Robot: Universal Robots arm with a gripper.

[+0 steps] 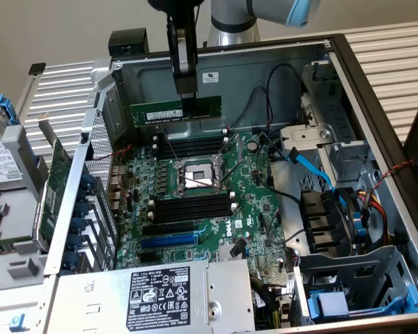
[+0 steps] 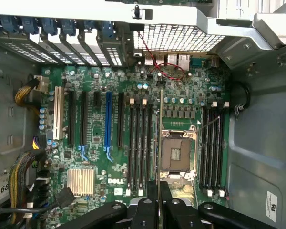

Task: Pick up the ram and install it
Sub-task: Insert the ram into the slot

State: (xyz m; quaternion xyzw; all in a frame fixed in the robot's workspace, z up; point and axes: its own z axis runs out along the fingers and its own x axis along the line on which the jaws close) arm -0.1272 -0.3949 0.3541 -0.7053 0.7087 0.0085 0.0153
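Because the computer case (image 1: 265,76) lies on its side on the desk (image 1: 390,42) with its panel off, the motherboard (image 1: 247,219) faces up and we can reach its memory slots from above. Our pincer (image 1: 187,103) is pressed together on the ram (image 1: 160,113), pinching its upper edge close to mid-length. We judge this grip leaves the lower contact edge free and both ends clear of the slot clips. The ram hangs in the air above the board, apart from it, well away from the case wall that stands closest to the arm's base. It lines up between the processor socket and the bank of black slots (image 1: 191,147) farther from that wall. A second bank (image 1: 191,207) lies on the socket's other side. Its long axis runs level, from the exterior view's left to the exterior view's right, parallel with that wall and the slots. It stands on edge, with its labelled face toward the exterior camera and its contacts pointing down. From the wrist, the ram (image 2: 160,124) shows edge-on as a thin line running out from the pincer (image 2: 159,198), parallel with the slots (image 2: 139,143) and close beside the socket (image 2: 177,152). We take that as alignment kept for seating.
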